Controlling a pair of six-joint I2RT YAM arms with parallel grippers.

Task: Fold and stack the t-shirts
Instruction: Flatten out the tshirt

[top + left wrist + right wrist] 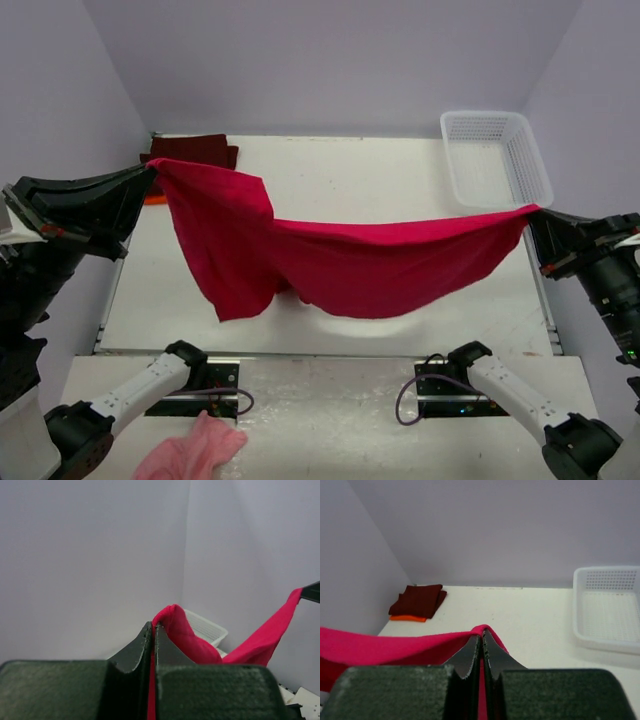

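The bright red t-shirt (350,260) hangs stretched in the air between both grippers, sagging over the table's middle, its left part drooping low. My left gripper (150,172) is shut on its left end, and the cloth shows pinched between the fingers in the left wrist view (172,625). My right gripper (532,213) is shut on its right end, with red cloth folded over the fingertips in the right wrist view (485,630). The dark maroon t-shirt (200,150) lies folded at the back left corner on the folded orange t-shirt (407,618), which shows as a thin edge.
A white mesh basket (495,160) stands at the back right of the white table (400,170). A small pink fluffy cloth (190,455) lies near the left arm's base at the front. Purple walls enclose the table on three sides.
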